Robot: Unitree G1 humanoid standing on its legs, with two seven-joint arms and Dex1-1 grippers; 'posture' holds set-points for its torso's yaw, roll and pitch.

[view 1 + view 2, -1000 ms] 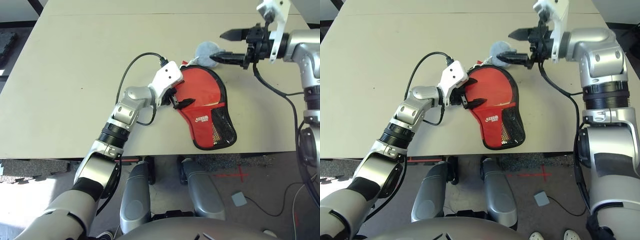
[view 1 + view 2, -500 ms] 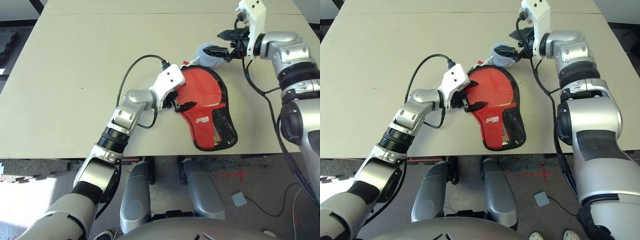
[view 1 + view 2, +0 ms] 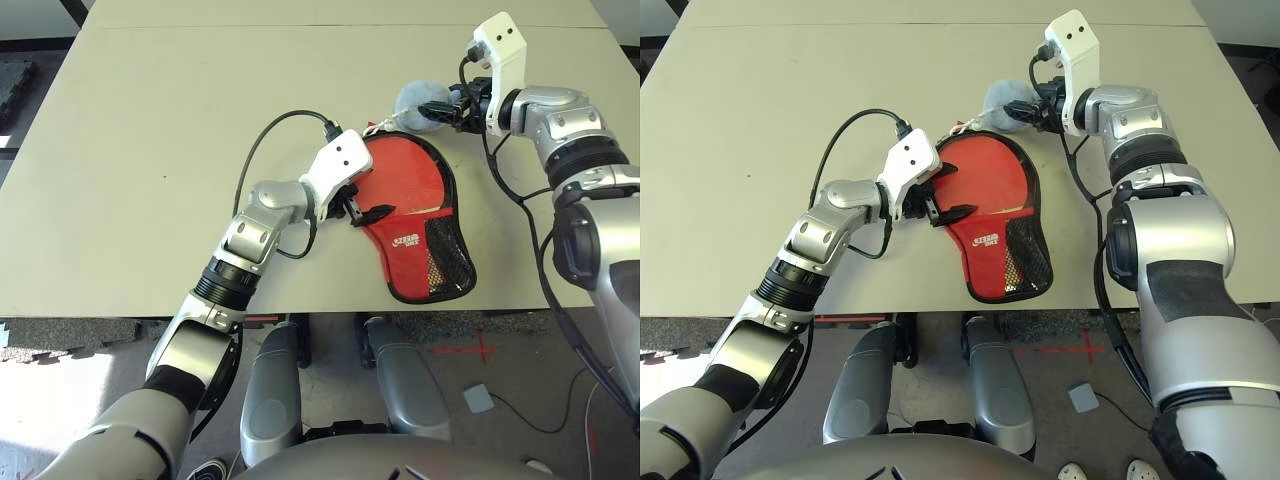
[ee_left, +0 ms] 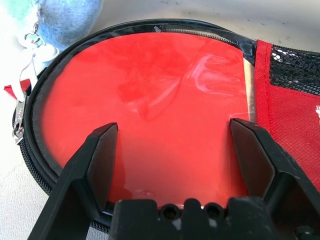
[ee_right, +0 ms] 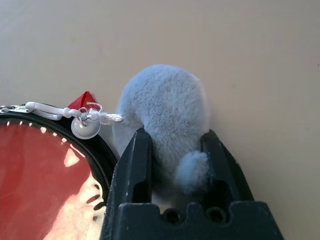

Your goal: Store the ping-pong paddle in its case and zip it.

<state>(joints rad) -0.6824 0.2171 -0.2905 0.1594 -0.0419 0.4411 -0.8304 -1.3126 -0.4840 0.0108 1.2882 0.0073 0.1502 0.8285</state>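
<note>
The ping-pong paddle (image 4: 150, 110) lies inside the case (image 3: 415, 235), its glossy red face showing within the black zipper edging; the case rests flat near the table's (image 3: 150, 120) front edge, mesh pocket toward the robot. The left gripper (image 3: 362, 203) hovers over the paddle's face with its fingers spread wide, holding nothing. Just beyond the case's far rim, the right gripper (image 5: 172, 145) is closed on a fluffy grey pompom (image 5: 165, 107) tied by a white cord (image 5: 102, 116) to the zipper pull.

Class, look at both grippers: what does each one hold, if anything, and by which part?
The right gripper pinches the fluffy grey pom-pom across its body. The left gripper is open over the paddle in the case, holding nothing.
</note>
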